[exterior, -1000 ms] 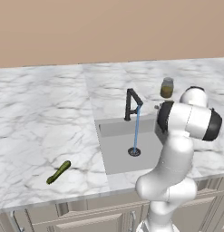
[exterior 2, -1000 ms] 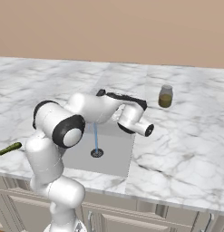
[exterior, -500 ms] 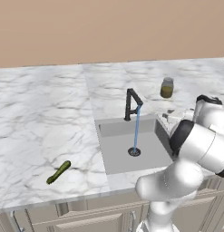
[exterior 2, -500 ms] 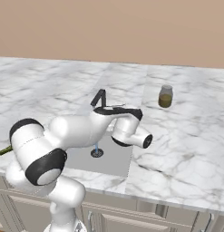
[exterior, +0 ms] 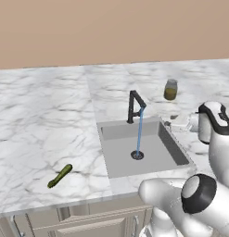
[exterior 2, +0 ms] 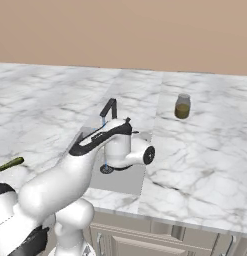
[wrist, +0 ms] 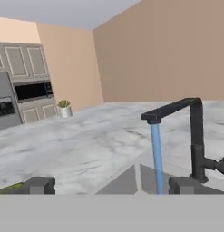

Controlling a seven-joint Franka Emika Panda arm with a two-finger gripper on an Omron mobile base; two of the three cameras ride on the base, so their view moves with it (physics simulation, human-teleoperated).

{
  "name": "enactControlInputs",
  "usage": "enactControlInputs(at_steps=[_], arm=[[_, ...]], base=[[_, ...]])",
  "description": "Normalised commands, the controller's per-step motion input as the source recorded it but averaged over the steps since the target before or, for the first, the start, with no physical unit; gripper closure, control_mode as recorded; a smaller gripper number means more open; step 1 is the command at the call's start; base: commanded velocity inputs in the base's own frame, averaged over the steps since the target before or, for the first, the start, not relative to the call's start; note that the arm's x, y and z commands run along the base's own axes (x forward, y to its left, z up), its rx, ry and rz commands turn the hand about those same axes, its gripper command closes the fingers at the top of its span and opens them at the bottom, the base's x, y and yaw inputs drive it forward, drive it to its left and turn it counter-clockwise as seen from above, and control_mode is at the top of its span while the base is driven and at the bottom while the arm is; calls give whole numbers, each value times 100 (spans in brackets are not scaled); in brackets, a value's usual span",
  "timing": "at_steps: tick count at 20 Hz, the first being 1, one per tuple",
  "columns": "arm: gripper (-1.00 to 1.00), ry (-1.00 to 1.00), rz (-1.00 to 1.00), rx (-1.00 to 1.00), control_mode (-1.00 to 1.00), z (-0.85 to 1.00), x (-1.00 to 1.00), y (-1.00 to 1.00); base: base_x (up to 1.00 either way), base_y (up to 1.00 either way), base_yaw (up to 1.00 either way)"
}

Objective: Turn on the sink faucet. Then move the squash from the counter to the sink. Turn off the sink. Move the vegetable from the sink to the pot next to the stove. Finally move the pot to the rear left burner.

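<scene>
On the counter [exterior: 37, 134], left of sink: squash [exterior: 60, 176], small, slender, dark green with yellow-green streaks, lying free near the front edge.
Sink [exterior: 117, 162]: grey basin, well apart from squash.
Sink faucet [exterior: 134, 105]: matte black, blue stream running onto drain.
Glass jar [exterior: 170, 90]: behind basin's right side.
Gripper [wrist: 106, 186]: released, fingertips spread wide, nothing held, facing faucet.
</scene>
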Motion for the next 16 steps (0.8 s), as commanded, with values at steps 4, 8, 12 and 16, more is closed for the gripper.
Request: enactControlInputs(at_steps=[4,8,12,16], arm=[[-100,15,-5,-19,-100,25,-20,95],[-100,14,-14,-20,-100,2,-27,100],[-100,17,-19,-22,-100,-5,-21,100],[-100,22,-19,-18,-100,-4,-4,100]], base=[[0,0,0],[0,0,0],[0,0,0],[0,0,0]])
